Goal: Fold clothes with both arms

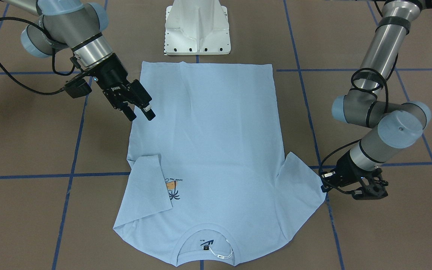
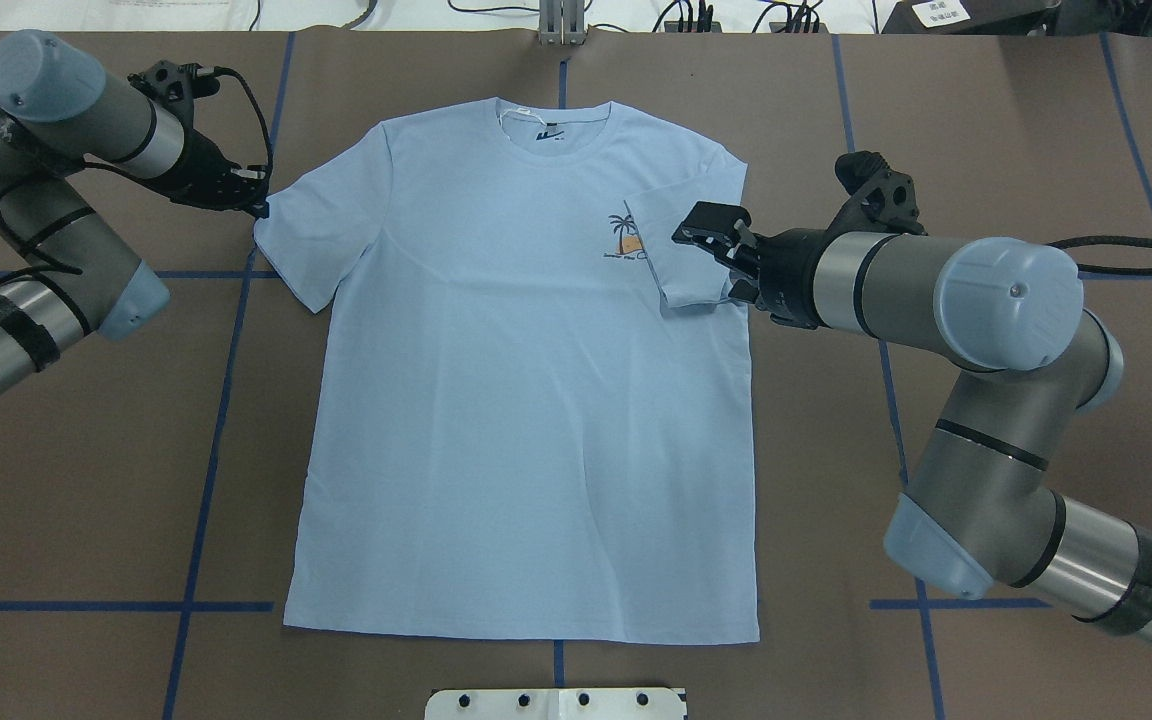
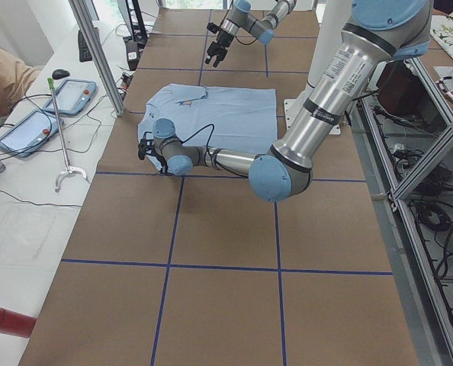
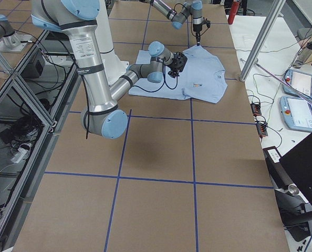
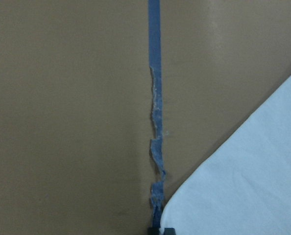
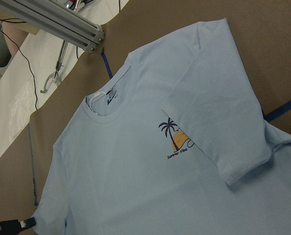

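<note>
Light-blue T-shirt (image 1: 208, 142) lies flat on the table (image 1: 32, 150), collar away from the robot. One sleeve is folded inward and the rest is left to fold. The right gripper (image 1: 141, 114) hovers empty above that side, fingers spread. Overhead, the left gripper (image 2: 254, 200) meets the spread sleeve's tip; the low wrist view is too tight, so I cannot tell whether it pinches. Brown table shows wide around every hem.

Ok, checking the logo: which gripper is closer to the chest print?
Right. The right gripper hovers near the folded sleeve by the chest print; the left gripper is at the opposite sleeve's edge.
</note>
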